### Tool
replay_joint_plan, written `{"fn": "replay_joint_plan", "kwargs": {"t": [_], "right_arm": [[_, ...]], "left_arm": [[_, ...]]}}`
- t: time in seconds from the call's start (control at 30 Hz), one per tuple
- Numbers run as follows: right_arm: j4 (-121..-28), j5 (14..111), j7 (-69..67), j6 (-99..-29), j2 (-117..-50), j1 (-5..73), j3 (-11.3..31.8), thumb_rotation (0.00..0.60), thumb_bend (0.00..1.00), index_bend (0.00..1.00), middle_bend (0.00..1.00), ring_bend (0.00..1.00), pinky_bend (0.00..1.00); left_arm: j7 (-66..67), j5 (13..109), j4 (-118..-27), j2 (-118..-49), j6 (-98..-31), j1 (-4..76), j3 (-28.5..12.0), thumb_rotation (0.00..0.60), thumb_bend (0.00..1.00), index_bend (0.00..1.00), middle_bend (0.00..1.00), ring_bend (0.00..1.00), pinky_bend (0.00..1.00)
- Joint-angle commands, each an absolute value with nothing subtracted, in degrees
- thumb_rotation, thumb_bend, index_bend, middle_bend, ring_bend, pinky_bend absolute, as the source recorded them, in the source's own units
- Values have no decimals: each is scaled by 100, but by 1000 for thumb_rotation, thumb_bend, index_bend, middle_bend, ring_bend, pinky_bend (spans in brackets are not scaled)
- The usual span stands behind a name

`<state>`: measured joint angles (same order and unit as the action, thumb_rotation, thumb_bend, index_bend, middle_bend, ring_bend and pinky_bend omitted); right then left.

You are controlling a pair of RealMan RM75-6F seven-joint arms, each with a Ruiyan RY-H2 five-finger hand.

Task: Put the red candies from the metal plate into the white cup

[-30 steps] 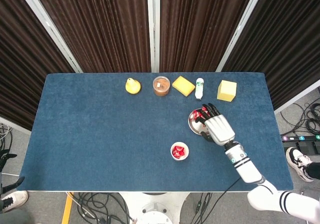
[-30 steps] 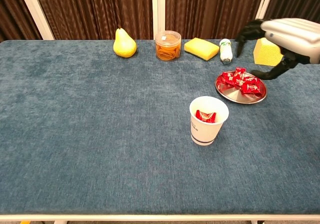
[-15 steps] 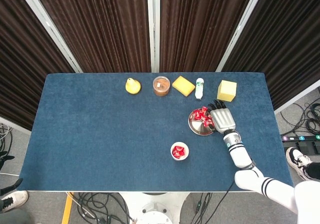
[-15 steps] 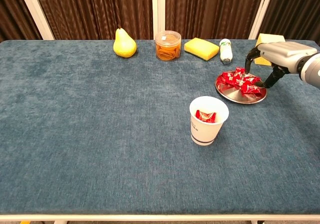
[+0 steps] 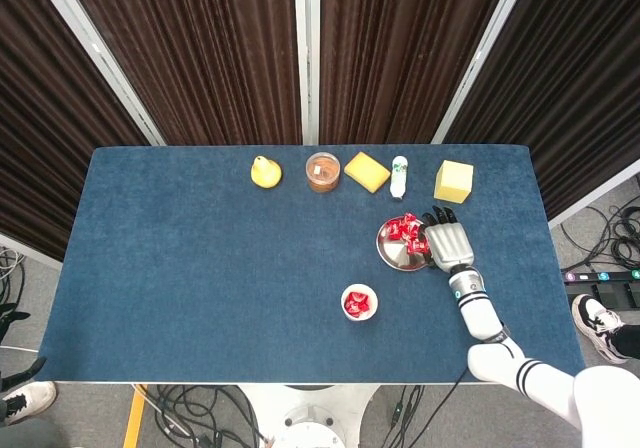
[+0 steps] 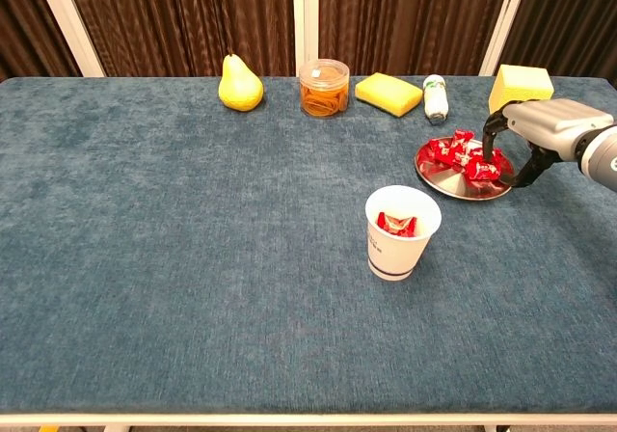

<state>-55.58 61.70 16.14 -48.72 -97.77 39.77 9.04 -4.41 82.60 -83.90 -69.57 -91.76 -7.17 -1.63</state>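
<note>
- Now: right hand (image 6: 540,133) low over the round metal plate (image 6: 445,182), dark fingers (image 6: 494,135) curled down onto the red wrapped candies (image 6: 465,158); a firm grip cannot be confirmed.
- White paper cup (image 6: 401,232), candies inside, nearer the front edge.
- Blue cloth table (image 5: 200,268); dark curtains (image 5: 200,48) behind.

Silver-backed right hand (image 5: 448,240) with black fingers (image 6: 496,128), white forearm (image 5: 478,313)

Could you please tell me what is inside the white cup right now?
The white cup holds red candy near its bottom; the cup's wall hides how many.
</note>
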Motion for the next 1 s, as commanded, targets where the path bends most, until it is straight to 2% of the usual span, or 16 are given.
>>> {"fn": "replay_joint_plan", "kwargs": {"t": [0.03,0.37,0.67,0.8,1.0], "right_arm": [[-5365,6254,1547,-4852,-9909,3989,897,600,275,432,149,0,0],[-4925,6415,1433,-4769,-10218,4079,956,600,276,442,146,0,0],[-4856,6531,1306,-4856,-10285,4057,1029,600,341,546,176,0,0],[-5392,6857,1054,-5258,-10006,3982,1047,600,357,557,179,0,0],[-7317,7894,643,-6115,-9047,3838,887,600,357,557,180,0,0]], "left_arm": [[-452,8255,-8379,-6960,-9174,-724,-158,600,125,366,310,266,265],[-484,8235,-8332,-6977,-9152,-727,-164,600,124,366,310,266,265],[-539,8223,-8287,-6993,-9161,-754,-161,600,124,366,310,266,265],[-538,8238,-8293,-6986,-9181,-760,-164,600,125,366,310,266,265],[-495,8267,-8336,-6966,-9192,-746,-172,600,126,366,310,266,265]]}}
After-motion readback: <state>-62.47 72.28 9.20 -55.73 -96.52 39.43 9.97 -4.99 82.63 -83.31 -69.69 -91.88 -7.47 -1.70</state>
